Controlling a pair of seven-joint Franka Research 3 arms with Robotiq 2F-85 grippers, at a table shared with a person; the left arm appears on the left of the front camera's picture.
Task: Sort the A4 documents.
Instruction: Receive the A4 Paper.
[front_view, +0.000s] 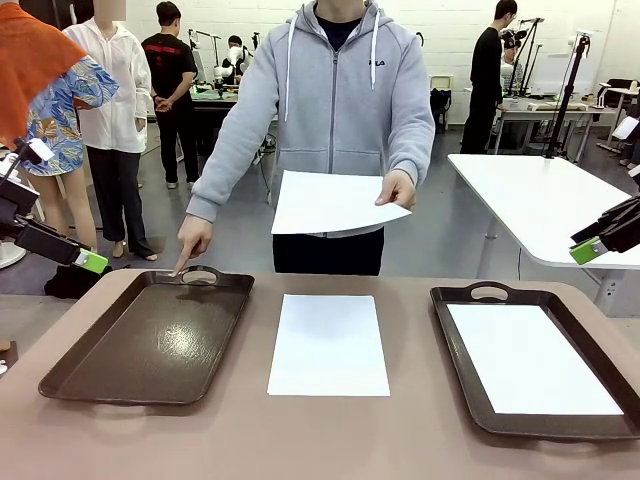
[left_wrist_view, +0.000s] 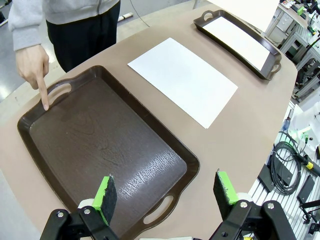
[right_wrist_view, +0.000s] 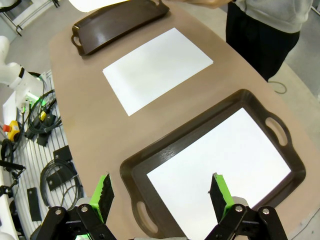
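We find the left jaws spread wide and gripping nothing, hanging over the near handle end of the left tray. The right jaws are likewise spread and unloaded, hanging over the near end of the right tray. Both dark brown trays lie flat on the brown counter, well apart, one toward each side. One A4 document lies flat inside the right tray and covers most of its floor. A second A4 document lies flat on the counter between the two trays, touching neither. At the far edge stands a person in a grey hoodie. The person's pointing hand sets its index fingertip on the far handle of the left tray. The person's other hand pinches a third A4 document by one edge, holding it roughly level in the air above the far edge of the counter.
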